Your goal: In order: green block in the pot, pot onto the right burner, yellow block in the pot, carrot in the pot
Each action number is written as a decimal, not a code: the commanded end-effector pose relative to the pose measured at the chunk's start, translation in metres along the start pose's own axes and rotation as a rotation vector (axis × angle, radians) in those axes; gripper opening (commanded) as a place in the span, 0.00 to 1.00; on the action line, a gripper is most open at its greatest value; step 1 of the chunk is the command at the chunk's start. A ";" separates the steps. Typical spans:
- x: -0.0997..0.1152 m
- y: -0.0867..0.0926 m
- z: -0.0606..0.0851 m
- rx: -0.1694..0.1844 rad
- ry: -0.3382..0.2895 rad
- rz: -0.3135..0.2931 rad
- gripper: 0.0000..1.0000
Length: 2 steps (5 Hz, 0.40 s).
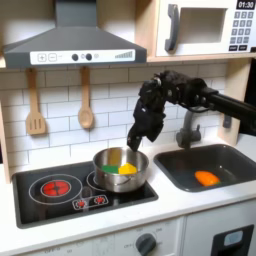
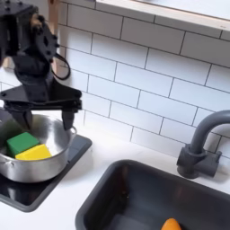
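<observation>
Silver round metal pot [image 2: 36,153] directly below the spread, empty gripper [image 2: 41,110] holds the yellow cube [image 2: 34,154] and green cube [image 2: 20,142]; a low exit could clip its rim.

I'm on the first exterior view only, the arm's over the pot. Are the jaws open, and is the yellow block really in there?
Observer: Yes. In the second exterior view the gripper hangs open above the pot, holding nothing.
Operator: And the yellow block?
Observer: The yellow block lies in the pot, touching the green block.
Operator: Is the carrot upright in the sink?
Observer: I can't tell; in the second exterior view the carrot is cut off at the bottom edge, low in the sink in front of the faucet.
</observation>
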<state>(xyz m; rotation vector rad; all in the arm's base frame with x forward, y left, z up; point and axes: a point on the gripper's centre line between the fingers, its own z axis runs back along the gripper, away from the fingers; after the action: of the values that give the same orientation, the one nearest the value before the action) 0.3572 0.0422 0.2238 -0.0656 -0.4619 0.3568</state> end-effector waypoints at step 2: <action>-0.020 -0.035 -0.005 -0.079 0.050 -0.134 1.00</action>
<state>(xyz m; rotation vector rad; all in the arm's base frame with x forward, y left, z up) 0.3527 0.0025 0.2203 -0.1245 -0.4419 0.2066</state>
